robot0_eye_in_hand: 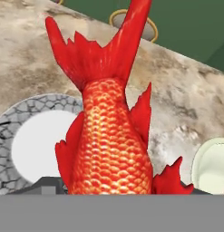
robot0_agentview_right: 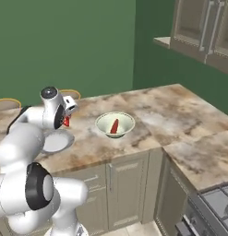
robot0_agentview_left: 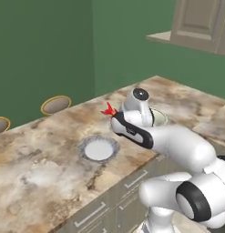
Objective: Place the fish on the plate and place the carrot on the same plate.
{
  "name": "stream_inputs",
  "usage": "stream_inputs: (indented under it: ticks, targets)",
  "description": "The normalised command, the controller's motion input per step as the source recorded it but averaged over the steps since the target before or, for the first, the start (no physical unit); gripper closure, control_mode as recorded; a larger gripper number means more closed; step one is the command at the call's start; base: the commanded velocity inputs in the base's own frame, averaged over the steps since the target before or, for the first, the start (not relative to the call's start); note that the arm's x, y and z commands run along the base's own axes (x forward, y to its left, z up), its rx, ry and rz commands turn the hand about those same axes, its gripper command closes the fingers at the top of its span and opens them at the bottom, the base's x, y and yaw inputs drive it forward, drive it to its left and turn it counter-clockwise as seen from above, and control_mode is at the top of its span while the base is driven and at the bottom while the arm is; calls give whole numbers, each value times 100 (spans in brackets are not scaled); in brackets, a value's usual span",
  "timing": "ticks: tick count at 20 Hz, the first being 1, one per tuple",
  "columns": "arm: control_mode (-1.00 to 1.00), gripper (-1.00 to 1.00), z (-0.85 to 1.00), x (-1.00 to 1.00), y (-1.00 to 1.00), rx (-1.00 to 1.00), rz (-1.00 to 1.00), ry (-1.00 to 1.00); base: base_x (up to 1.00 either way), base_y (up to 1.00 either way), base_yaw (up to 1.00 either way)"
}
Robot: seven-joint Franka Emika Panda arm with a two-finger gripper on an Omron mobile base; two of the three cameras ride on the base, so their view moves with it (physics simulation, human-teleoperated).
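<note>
Brown stone counter [robot0_agentview_left: 50, 159], gripper [robot0_agentview_left: 115, 117] clamped on red fish [robot0_eye_in_hand: 111, 136], tail pointing away from hand, above and beside grey plate [robot0_agentview_left: 99, 149]

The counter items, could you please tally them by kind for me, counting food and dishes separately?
Food: 2, the fish held up in the claw and the carrot lying in the bowl.
Dishes: 2, the empty plate and the cream bowl.
Total: 4
</note>
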Motion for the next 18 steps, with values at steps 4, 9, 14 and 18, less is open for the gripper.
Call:
stream_inputs:
  ticks: [4, 9, 14, 18]
  targets:
    - [100, 100, 0, 0, 0, 0, 0, 0, 59, -32, 55]
    - [100, 100, 0, 0, 0, 0, 0, 0, 17, -58, 43]
    - [100, 100, 0, 0, 0, 0, 0, 0, 4, -7, 3]
    - [100, 100, 0, 0, 0, 0, 0, 0, 17, -12, 0]
